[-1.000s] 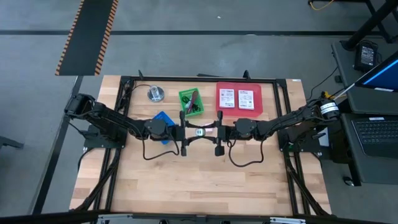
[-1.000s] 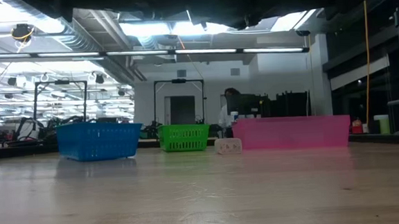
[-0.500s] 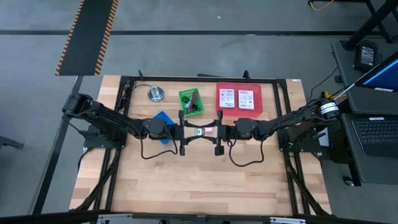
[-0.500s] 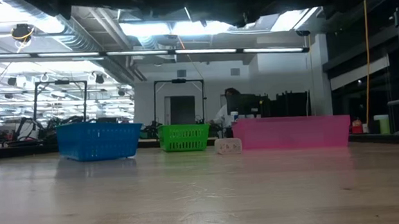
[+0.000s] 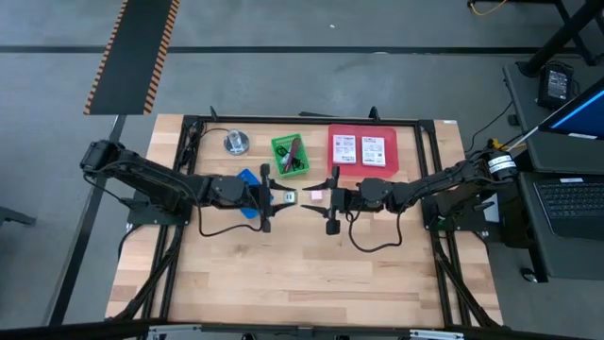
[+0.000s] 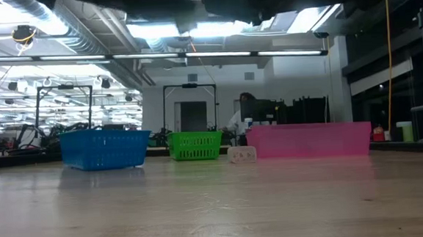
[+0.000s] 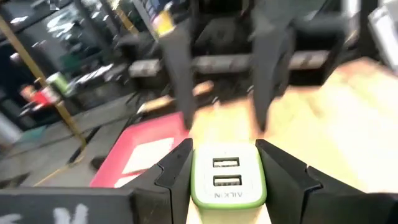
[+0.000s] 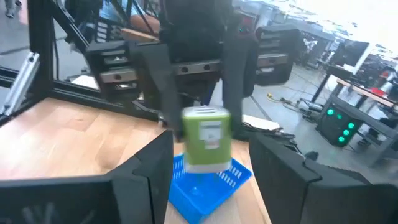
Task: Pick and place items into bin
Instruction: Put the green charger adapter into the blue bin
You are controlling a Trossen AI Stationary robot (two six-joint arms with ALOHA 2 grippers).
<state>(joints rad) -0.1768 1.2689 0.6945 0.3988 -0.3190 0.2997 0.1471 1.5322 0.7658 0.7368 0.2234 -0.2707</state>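
My left pincer (image 5: 280, 197) is pinching the white-and-green charger (image 5: 286, 197) across its sides. In the left wrist view its two USB sockets face the camera, with a dark finger tight against each flank.

A second ago both pincers met on this charger at the middle of the table (image 5: 283, 274). Now the left arm has drawn back toward its own side and taken the charger with it. The right pincer (image 5: 326, 199) has spread its fingers and holds nothing. In the right wrist view the charger hangs clear beyond them, gripped by the other arm's fingers. A gap has opened between the two pincers where there was none.

I read that as the handover done: the charger belongs to the left arm alone, and the right arm is free to back off.

The charger hangs above the table, just beside the blue basket (image 5: 247, 179), which shows beneath it in the right wrist view. The green basket (image 5: 289, 154), with some small items in it, sits near, toward the far edge. The red bin (image 5: 332, 161) beyond the right pincer holds two white packets (image 5: 343, 149). The round metal object (image 5: 236, 143) stands apart near the far left corner.

My guess is the blue basket is the target, so what is left is a short carry and a release. I cannot tell which bin is meant for certain.
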